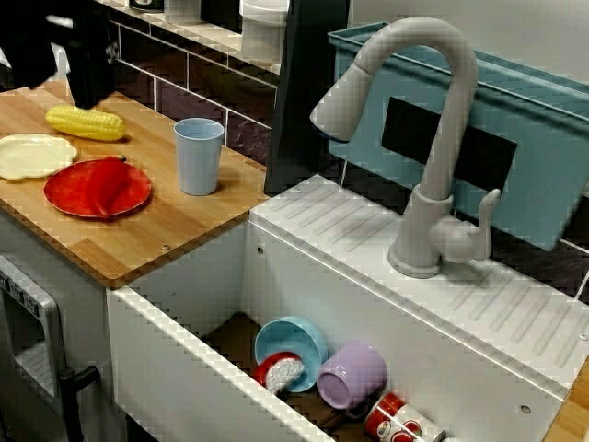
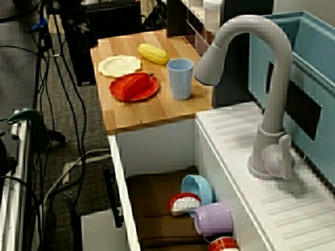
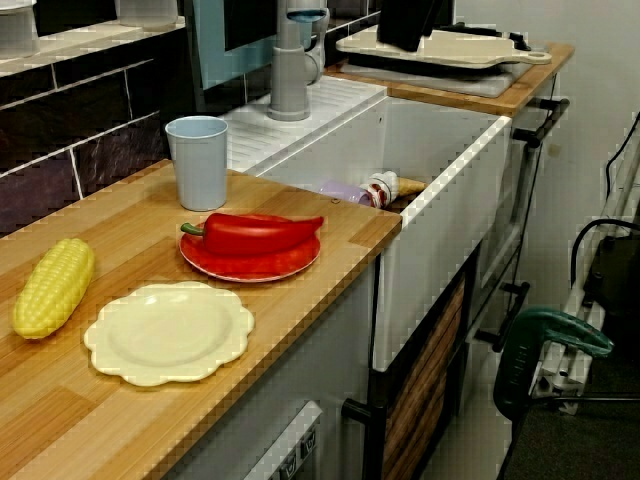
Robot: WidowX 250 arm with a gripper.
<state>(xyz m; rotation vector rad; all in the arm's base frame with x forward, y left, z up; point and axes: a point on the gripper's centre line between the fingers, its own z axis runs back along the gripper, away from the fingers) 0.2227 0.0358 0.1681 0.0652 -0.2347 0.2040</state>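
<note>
Past the sink (image 1: 175,359) and blue cup (image 1: 199,155), the corn cob (image 1: 85,122) lies on the counter (image 1: 184,230) beside the cream plate (image 1: 32,155), the dark gripper (image 1: 90,87) high above it, jaws too blurred to tell — so we'd judge a square hold across its middle soundest.

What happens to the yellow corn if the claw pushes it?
The corn would probably roll, since it is rounded and lies on its side on the flat wooden counter. It looks like a plastic toy, so likely light and stiff. Its bumpy rows may help grip.
</note>
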